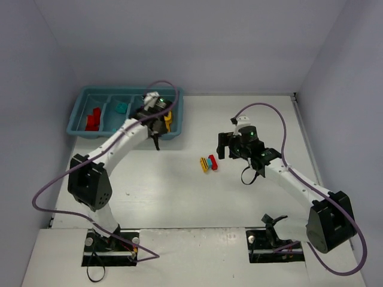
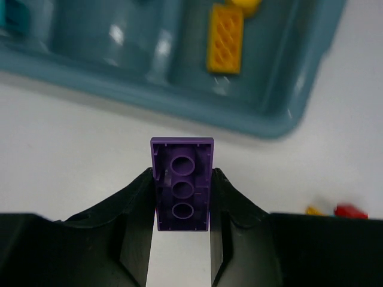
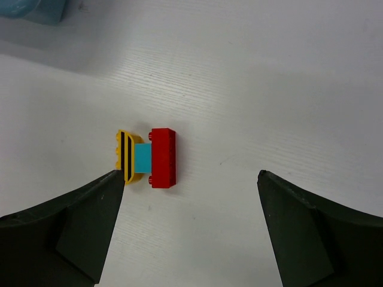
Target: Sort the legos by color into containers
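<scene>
My left gripper (image 2: 181, 197) is shut on a purple brick (image 2: 182, 183), held just in front of the near rim of the teal tray (image 2: 239, 122). A yellow brick (image 2: 225, 39) lies in the tray's right compartment. In the top view the left gripper (image 1: 157, 139) hangs at the tray's (image 1: 81, 113) near right rim; red pieces (image 1: 92, 119) and a teal piece (image 1: 122, 107) lie in the left compartments. My right gripper (image 3: 188, 179) is open above the table, just behind a stacked yellow, teal and red piece (image 3: 146, 158), which also shows in the top view (image 1: 208, 162).
White walls close in the table on the left, back and right. The right arm's gripper (image 1: 226, 145) sits mid-table, right of the stacked piece. The stacked piece's edge shows at the right of the left wrist view (image 2: 350, 210).
</scene>
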Tool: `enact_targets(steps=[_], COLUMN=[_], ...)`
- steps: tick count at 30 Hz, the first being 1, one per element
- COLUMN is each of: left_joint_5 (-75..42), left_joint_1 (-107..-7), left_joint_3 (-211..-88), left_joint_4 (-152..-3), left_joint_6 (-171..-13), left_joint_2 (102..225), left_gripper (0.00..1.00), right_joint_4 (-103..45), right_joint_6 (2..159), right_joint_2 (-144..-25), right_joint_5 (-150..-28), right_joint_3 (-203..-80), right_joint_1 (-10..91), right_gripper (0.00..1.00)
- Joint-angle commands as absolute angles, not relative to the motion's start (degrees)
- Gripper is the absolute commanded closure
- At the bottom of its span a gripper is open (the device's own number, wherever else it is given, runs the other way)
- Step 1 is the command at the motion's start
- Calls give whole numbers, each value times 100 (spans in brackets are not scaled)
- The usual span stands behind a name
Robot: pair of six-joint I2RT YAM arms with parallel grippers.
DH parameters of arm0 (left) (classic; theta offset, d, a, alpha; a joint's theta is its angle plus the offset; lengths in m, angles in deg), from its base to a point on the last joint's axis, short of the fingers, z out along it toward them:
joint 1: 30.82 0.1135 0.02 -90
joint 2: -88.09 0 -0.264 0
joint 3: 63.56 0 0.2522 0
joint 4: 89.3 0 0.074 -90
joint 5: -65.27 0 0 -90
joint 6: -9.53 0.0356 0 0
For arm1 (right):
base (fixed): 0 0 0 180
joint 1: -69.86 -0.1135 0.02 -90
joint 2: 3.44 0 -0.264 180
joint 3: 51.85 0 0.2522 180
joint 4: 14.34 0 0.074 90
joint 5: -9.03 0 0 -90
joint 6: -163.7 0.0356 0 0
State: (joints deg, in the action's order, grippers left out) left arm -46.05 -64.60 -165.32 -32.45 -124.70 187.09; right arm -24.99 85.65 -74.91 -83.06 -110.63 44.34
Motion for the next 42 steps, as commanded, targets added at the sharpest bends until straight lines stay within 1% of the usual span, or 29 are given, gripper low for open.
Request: enact_targets(steps=[1, 2, 4, 5, 6, 8, 9, 11, 12, 13, 16, 17, 20, 21, 22, 25, 29, 32, 35, 39, 40, 42], left_joint_5=[-4460, -4363, -4083, -4003, -3985, -3836, -3783, -3695, -3677, -3651, -3493, -3379, -3141, -3036, -2957, -2474, -1771, -1585, -1507, -1304, -1304, -1216], left_joint_1=[-5395, -5228, -4833, -4735, -4647, -4375, -4295, -4146, -4110, -4084, -3952, -3917, -3864, -3864, -3873, -3916, -4162, -4477, -4811, -5146, -5199, -5340], left_joint_3=[-17055, -17414, -18054, -18268, -18479, -18909, -19303, -19613, -19858, -20000, -20633, -20756, -20924, -20889, -20724, -20310, -19318, -18213, -17621, -16691, -16557, -16189], left_joint_4=[-3633, -3738, -3853, -3854, -3862, -3836, -3827, -3879, -3923, -3950, -3837, -3827, -3915, -3959, -4081, -4327, -4609, -4750, -4794, -4724, -4706, -4697], left_joint_6=[-10969, -10800, -10284, -10158, -10078, -9902, -9884, -9753, -9683, -9543, -9401, -9383, -9278, -9260, -9269, -9269, -9295, -9427, -9541, -9796, -9840, -9945], left_joint_2=[18678, 18957, 19301, 19668, 19846, 20415, 20576, 21005, 21112, 21244, 21710, 21859, 21852, 21782, 21703, 21203, 20194, 19526, 18945, 18355, 18145, 17942], left_gripper=[93, 93, 88, 87, 82, 80, 77, 73, 69, 62, 54, 49, 39, 33, 31, 29, 29, 29, 29, 29, 29, 29], right_joint_4=[-2335, -2336, -2344, -2353, -2362, -2467, -2537, -2590, -2617, -2652, -2713, -2731, -2775, -2775, -2784, -2784, -2784, -2784, -2784, -2784, -2784, -2784], right_joint_6=[8557, 8574, 8627, 8627, 8619, 8618, 8627, 8662, 8680, 8697, 8733, 8742, 8785, 8803, 8821, 8856, 8856, 8865, 8882, 8865, 8821, 8751], right_joint_2=[-7569, -7595, -7639, -7657, -7700, -7797, -7815, -7824, -7806, -7798, -7710, -7684, -7648, -7639, -7639, -7639, -7735, -7902, -8113, -8324, -8421, -8614], right_joint_5=[-8738, -8817, -8975, -9037, -9133, -9265, -9353, -9415, -9433, -9450, -9468, -9459, -9468, -9468, -9459, -9442, -9415, -9582, -9767, -9653, -9627, -9530], right_joint_3=[-11448, -11448, -11439, -11430, -11430, -11465, -11474, -11474, -11457, -11448, -11395, -11386, -11360, -11360, -11360, -11360, -11395, -11421, -11422, -11395, -11404, -11483], right_joint_1=[4472, 4472, 4472, 4472, 4472, 4472, 4472, 4472, 4472, 4472, 4472, 4472, 4472, 4472, 4472, 4472, 4472, 4472, 4455, 4420, 4402, 4323], right_gripper=[10, 10, 10, 10, 10, 10, 10, 10, 10, 10, 10, 10, 10, 10, 10, 10, 12, 16, 20, 25, 31, 35])
